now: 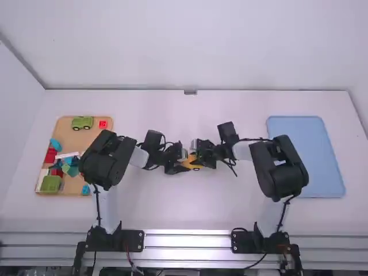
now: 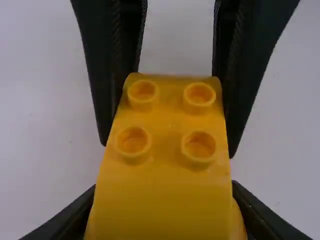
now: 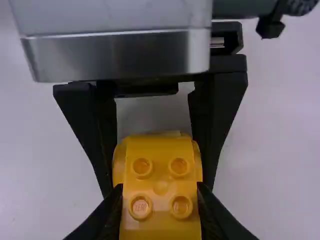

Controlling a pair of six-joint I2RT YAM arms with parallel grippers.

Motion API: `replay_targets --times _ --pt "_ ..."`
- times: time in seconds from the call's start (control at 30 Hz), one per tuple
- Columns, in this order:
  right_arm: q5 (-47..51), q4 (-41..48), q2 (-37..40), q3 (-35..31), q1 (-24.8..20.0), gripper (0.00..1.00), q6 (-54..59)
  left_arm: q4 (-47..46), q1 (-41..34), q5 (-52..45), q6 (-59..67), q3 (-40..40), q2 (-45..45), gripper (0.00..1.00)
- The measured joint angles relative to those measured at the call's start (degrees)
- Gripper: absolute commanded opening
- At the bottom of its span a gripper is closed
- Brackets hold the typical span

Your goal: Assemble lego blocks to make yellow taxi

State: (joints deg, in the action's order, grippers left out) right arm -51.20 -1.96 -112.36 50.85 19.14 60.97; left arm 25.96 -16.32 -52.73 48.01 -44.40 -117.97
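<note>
At the table's middle, the yellow taxi piece (image 1: 191, 163) lies between my left gripper (image 1: 181, 165) and my right gripper (image 1: 201, 160), which face each other. In the left wrist view the yellow piece (image 2: 165, 145) shows several studs on top, and my left gripper (image 2: 165, 212) is shut on its near part; the other gripper's fingers flank its far end. In the right wrist view the yellow piece (image 3: 160, 187) is held at its sides by my right gripper (image 3: 160, 205), with the left gripper's fingers around the far end. Whether it is one block or several joined is unclear.
A wooden tray (image 1: 73, 138) at the left holds a green toy vehicle (image 1: 82, 122), a red block (image 1: 103, 124) and several coloured pieces. A blue tray (image 1: 306, 156) lies at the right.
</note>
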Motion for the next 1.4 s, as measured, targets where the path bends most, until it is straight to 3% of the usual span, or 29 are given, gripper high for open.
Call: replay_targets --times 0.2,0.57,0.97,1.13,1.4 --pt "5.3 0.5 0.5 0.9 3.9 0.00 1.0 0.1 0.1 0.0 -0.1 0.0 0.0 0.16" --pt "3.6 0.5 0.4 0.7 2.9 0.00 2.5 0.3 -0.3 0.2 -0.5 0.0 0.0 0.15" --pt "-6.1 -1.1 0.4 -1.6 -2.8 0.00 5.4 1.2 -1.9 -1.5 -2.6 -1.2 0.0 0.14" --pt "-6.1 -3.1 0.4 -2.0 -2.5 0.00 2.4 1.2 -1.8 -1.3 -2.6 -1.3 0.0 0.02" --pt "-2.6 -5.3 0.4 -2.3 0.2 0.00 -2.8 -0.2 -1.1 -0.6 -1.0 -0.8 -0.1 0.02"
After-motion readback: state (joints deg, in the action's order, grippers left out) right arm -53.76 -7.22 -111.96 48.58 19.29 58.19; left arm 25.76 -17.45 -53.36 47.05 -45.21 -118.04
